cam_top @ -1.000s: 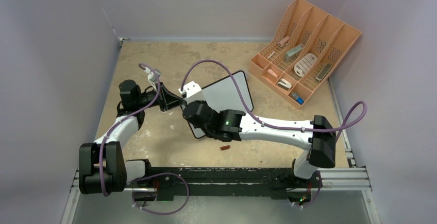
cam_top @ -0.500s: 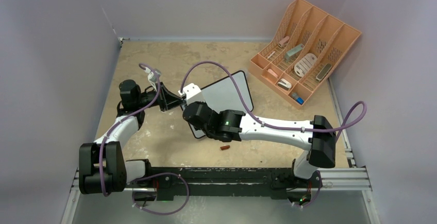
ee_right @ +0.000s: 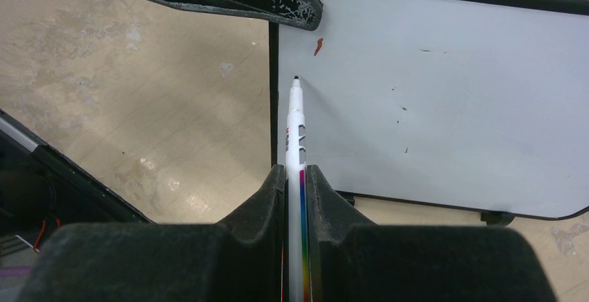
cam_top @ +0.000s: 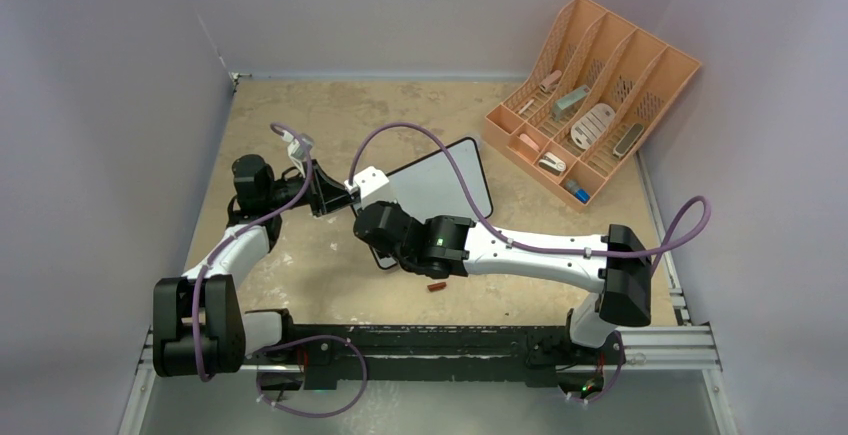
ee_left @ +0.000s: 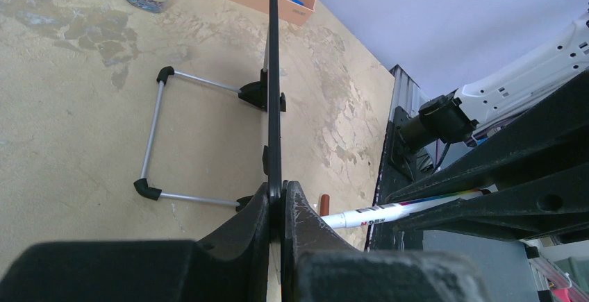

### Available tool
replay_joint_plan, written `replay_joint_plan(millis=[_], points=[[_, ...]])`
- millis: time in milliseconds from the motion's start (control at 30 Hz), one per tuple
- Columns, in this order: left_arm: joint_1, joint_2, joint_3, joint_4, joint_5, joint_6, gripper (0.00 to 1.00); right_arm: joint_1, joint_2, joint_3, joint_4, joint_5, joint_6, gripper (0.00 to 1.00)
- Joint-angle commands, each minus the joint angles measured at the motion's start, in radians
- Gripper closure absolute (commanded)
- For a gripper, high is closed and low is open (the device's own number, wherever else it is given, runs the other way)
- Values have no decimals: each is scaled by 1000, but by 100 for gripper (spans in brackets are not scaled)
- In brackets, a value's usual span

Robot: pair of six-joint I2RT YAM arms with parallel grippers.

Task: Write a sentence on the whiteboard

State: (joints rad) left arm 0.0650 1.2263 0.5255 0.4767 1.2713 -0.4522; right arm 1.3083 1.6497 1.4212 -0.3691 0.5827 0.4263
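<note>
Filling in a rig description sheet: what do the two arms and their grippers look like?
Left arm and right arm: white links between black joints and bases, each with a looping purple cable. A small green light glows on the right arm. The left gripper and right gripper have thick black fingers, the left's scuffed.

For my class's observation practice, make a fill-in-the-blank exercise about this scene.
The left gripper grips the white whiteboard's thin ____ frame.
The right gripper holds a white, rainbow-striped marker near a small ____ mark.
The peach slotted organizer stands in the table's far ____ corner.
Missing: black; red; right.
</note>
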Motion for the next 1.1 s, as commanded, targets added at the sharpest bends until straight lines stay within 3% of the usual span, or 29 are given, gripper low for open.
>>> replay_joint_plan(millis=[0, 400, 1067], points=[[-15, -7, 17, -13, 17, 43, 100, 6, -1, 17, -16, 39, 24, 100], [-16, -4, 16, -13, 16, 45, 100, 5, -34, 12, 35, 136, 41, 100], [-16, -1, 17, -15, 18, 46, 100, 5, -21, 32, 67, 146, 29, 100]])
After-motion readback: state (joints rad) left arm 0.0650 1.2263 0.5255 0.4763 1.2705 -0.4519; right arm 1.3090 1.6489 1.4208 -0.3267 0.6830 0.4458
